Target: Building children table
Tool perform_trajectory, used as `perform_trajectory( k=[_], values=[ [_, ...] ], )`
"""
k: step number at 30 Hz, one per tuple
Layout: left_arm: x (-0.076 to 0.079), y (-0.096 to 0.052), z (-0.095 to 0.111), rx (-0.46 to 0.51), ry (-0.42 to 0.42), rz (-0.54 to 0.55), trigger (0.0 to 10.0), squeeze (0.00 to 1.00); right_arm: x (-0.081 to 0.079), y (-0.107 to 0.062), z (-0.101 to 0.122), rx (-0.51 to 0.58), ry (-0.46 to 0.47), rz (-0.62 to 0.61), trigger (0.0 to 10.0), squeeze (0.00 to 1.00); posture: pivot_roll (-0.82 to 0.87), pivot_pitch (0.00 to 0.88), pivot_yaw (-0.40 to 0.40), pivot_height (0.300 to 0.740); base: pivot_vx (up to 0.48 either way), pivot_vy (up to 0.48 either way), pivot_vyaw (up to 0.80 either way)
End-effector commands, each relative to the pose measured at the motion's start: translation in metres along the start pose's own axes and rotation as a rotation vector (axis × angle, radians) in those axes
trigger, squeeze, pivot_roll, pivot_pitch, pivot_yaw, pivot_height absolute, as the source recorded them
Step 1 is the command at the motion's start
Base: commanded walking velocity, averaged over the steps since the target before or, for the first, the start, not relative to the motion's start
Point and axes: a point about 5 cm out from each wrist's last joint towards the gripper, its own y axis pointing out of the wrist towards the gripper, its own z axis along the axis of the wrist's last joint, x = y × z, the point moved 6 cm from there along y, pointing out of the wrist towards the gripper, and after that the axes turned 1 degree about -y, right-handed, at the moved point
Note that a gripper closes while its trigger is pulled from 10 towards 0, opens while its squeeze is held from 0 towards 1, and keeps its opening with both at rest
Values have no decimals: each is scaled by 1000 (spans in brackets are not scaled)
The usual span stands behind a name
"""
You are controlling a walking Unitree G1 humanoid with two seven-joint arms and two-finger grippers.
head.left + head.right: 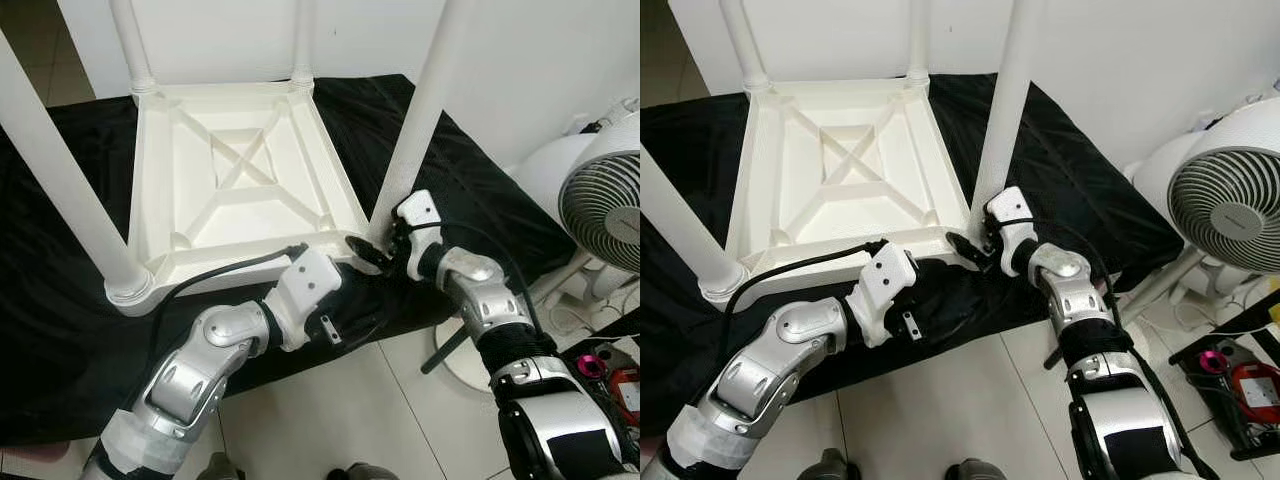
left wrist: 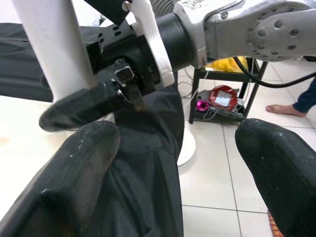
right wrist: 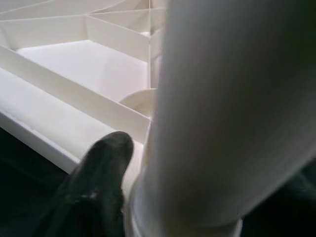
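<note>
Table leg [image 1: 425,110] apparently within right pincer [image 1: 375,250] grip.

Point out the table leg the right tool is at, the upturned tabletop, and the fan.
table leg [image 1: 425,110], left eye view, mid-shaft.
upturned tabletop [image 1: 240,160], left eye view, crossed ribs.
fan [image 1: 1230,205], right eye view, grille centre.

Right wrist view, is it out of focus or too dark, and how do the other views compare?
Right wrist view: the table leg sits close, soft and shaded, with a dark, blurred finger beside it. Left wrist view: near fingers blurred, the right gripper beyond sharper. Eye views: evenly lit, sharp, the white tabletop bright against black cloth.
</note>
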Motion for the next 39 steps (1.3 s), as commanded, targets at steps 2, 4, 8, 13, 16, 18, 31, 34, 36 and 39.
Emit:
perform_trajectory(
  k=[2,4,8,13,16,18,31,34,36,39],
  values=[
    [-3,0,1,-9,13,16,10000,0,-5,1,-5,-22,-5,27,0,0,-34,35,-47,740,0,0,0],
    [-2,1,1,-7,11,17,10000,0,-6,-1,-9,-25,-1,37,0,0,-33,40,-49,740,0,0,0],
    [-1,0,1,-7,9,16,10000,0,-5,-5,-12,-29,8,42,0,0,-39,43,-48,740,0,0,0],
    [-1,2,2,-3,8,13,10000,0,-3,-7,-13,-21,23,22,10000,0,-48,45,-49,740,0,0,0],
    [-1,2,2,-2,8,11,10000,0,2,-6,-14,-27,38,-47,10000,0,-48,43,-52,740,0,0,0],
    [-1,2,2,-2,8,10,10000,0,6,-5,-15,-26,46,-113,10000,0,-50,43,-53,740,0,0,0],
    [-3,2,-1,-13,13,11,10000,0,5,-2,-26,-24,174,-384,10000,0,-59,42,-44,740,0,0,0],
    [-9,-1,-5,-29,21,31,10000,0,0,-6,-25,-2,317,-646,10000,0,-56,46,-44,740,0,0,0],
    [-11,-2,-5,-30,22,36,10000,0,-6,-6,-22,10,336,-681,10000,0,-56,48,-42,740,0,0,0],
    [-13,-5,-7,-37,23,42,10000,0,-33,4,-15,23,354,-638,10000,0,-58,49,-41,740,0,0,0]
  ],
)
